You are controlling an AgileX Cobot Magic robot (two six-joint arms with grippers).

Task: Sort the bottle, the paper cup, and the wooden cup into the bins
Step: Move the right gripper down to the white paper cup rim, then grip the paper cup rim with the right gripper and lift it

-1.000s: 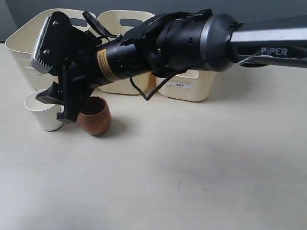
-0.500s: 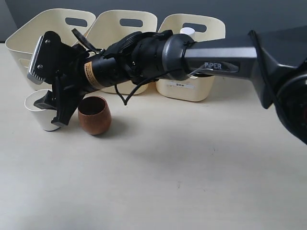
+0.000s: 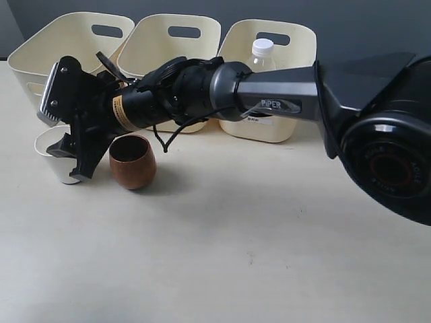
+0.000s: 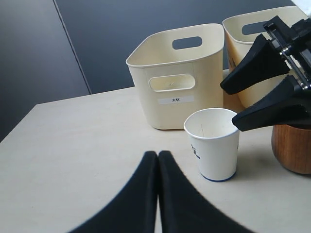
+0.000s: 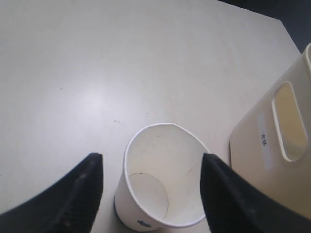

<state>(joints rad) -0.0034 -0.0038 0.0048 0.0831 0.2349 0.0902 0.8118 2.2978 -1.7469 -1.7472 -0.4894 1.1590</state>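
The white paper cup point(image 3: 55, 160) stands upright in front of the left bin point(image 3: 27, 60). My right gripper point(image 3: 71, 161) is open and reaches across to it, one finger on each side of the cup point(image 5: 163, 177), neither touching. The reddish-brown wooden cup point(image 3: 133, 161) stands just to its right, upright. A clear bottle point(image 3: 261, 54) with a white cap stands inside the right bin point(image 3: 296, 40). The middle bin point(image 3: 151, 40) is partly hidden by the arm. My left gripper point(image 4: 158, 155) is shut on nothing, well above the table, short of the paper cup point(image 4: 214, 145).
The right arm's black forearm point(image 3: 202, 91) stretches across the front of the middle and right bins. The left bin's labelled front point(image 4: 170, 77) stands right behind the paper cup. Bare table point(image 3: 236, 256) spreads in front of the cups.
The right arm has swung lower and further left, bringing its open fingers down around the paper cup. The bottle in the right bin has come into sight behind the arm.
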